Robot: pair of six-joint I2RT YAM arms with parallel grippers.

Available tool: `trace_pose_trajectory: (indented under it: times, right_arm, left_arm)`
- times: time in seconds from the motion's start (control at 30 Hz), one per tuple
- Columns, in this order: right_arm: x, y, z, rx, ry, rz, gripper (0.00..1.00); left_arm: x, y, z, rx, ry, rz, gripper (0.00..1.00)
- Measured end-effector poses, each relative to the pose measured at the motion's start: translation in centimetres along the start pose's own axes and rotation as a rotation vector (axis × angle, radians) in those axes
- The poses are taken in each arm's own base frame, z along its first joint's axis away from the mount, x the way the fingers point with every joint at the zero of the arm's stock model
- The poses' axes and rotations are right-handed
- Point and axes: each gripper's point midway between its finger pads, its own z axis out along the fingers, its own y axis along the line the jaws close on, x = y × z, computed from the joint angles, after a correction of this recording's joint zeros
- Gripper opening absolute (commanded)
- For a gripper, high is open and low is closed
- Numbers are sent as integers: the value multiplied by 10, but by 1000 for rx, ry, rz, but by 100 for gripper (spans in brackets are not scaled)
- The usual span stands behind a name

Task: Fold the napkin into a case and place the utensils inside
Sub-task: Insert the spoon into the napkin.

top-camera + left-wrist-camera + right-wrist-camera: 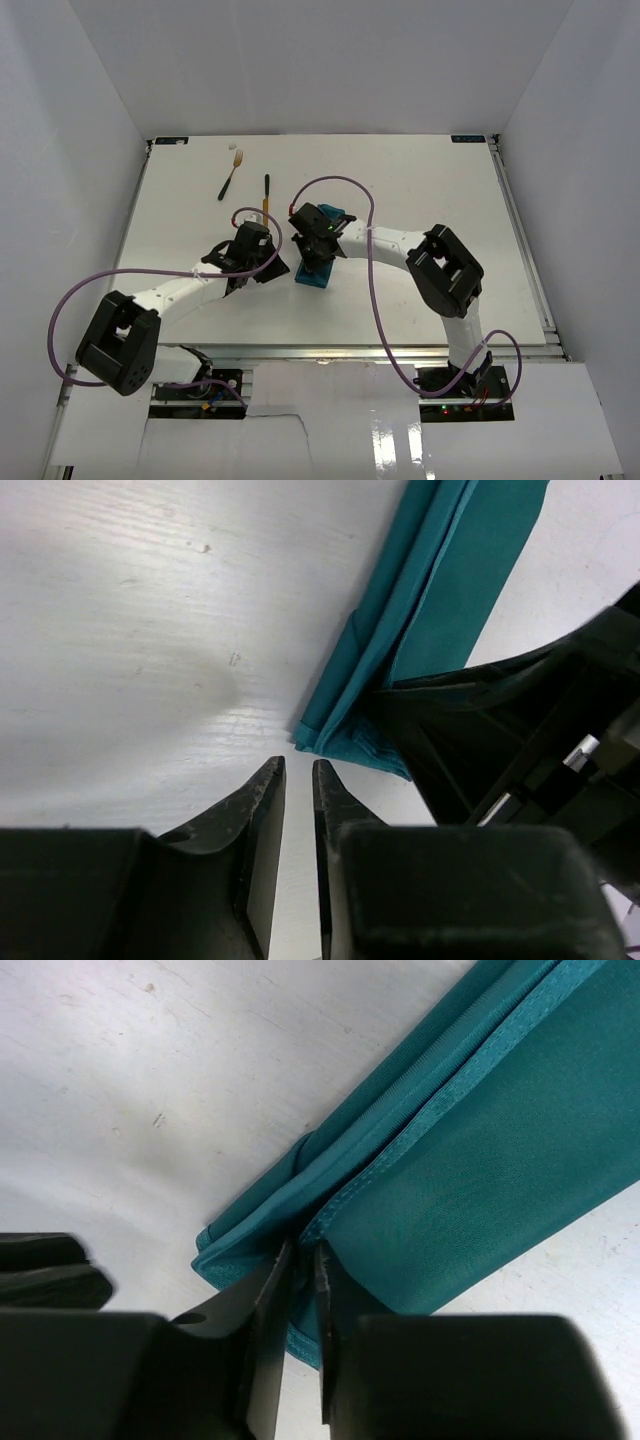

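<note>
The teal napkin point(312, 274) lies folded into a long narrow strip in the middle of the table. My right gripper point(316, 250) stands over its near end. In the right wrist view the gripper point(300, 1260) is shut on a hemmed fold of the napkin point(500, 1150) at the strip's corner. My left gripper point(266, 262) sits just left of the napkin, empty; in the left wrist view it point(298, 770) has its fingers nearly together, just short of the napkin's corner point(440, 590). The knife point(266, 193) and the fork point(231, 175) lie farther back on the left.
The right gripper's black body point(520, 740) is close beside my left fingers. The left gripper shows as a dark shape point(50, 1265) at the left edge of the right wrist view. White walls surround the white table point(430, 190).
</note>
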Motion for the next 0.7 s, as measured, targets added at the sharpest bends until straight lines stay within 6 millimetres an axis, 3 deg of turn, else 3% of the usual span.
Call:
trace_pose_trajectory:
  times: [0.13,0.37,0.7]
  right_arm:
    - [-5,2,-9,-7,-23,7,27]
    - [-15,0,-27,-1,-74,46,40]
    - [-11,3,-27,-32,-59,68,46]
  left_arm:
    - [4,-10,15,28,47,16,1]
    - [20,-9,41,16,144,26,0]
    - [27,-10,42,44,166,13,0]
